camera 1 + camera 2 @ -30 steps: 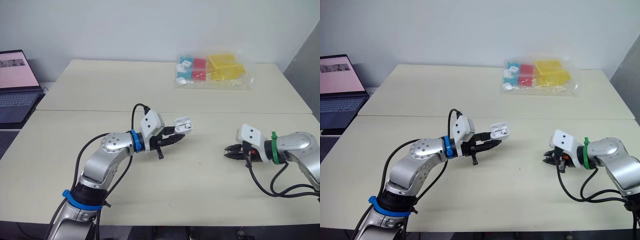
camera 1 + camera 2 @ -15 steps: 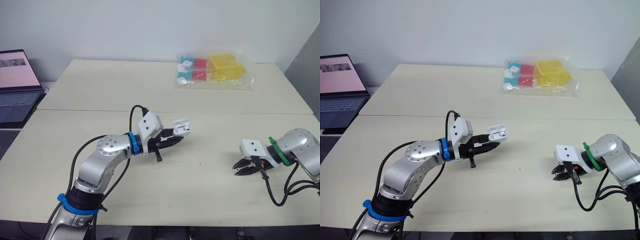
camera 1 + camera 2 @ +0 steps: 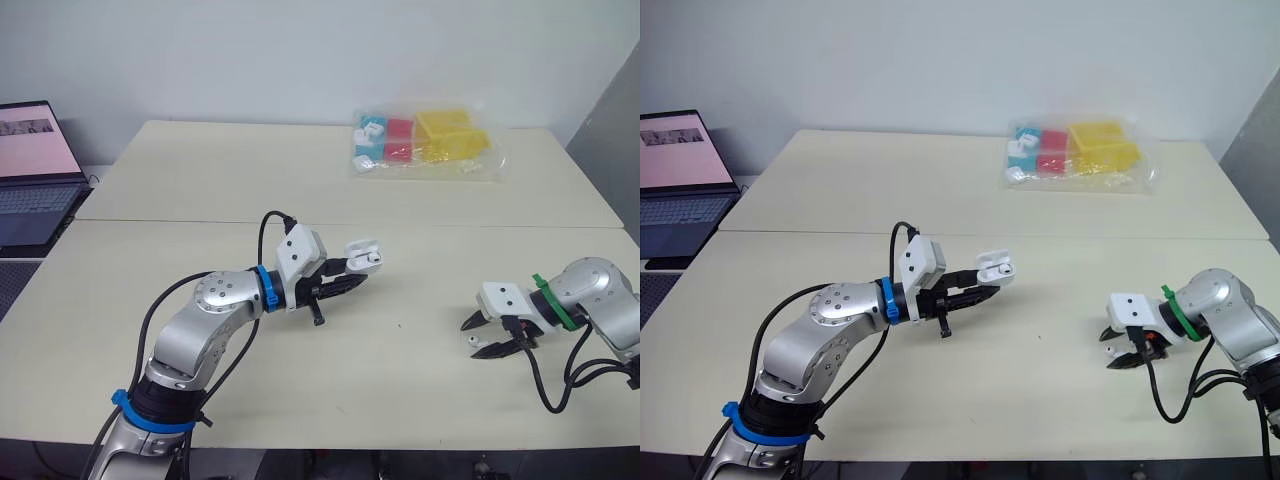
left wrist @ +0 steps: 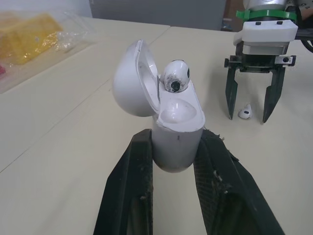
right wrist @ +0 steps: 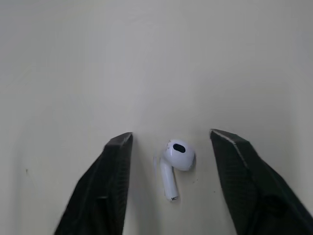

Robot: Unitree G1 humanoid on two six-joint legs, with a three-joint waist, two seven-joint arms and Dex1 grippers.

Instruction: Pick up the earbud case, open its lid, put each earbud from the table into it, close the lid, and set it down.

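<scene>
Right wrist view: earbud (image 5: pixel 175 164) lies between the spread fingers (image 5: pixel 105 196).

A cream bench (image 3: pixel 200 180) of two tops joined at a seam meets a plain pale wall (image 3: pixel 300 50). An open laptop (image 3: pixel 35 165) sits at 9 o'clock, a clear bag (image 3: pixel 425 140) of coloured boxes at 1 o'clock, a grey panel (image 3: pixel 612 130) at 3 o'clock.

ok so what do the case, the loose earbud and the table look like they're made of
The case looks like glossy white hard plastic: a smooth moulded shell with soft highlights on the open lid. The earbud looks like the same glossy white plastic, with a dark grille opening. The table has a matte cream surface, probably laminate; it shows no shine or grain.
</scene>
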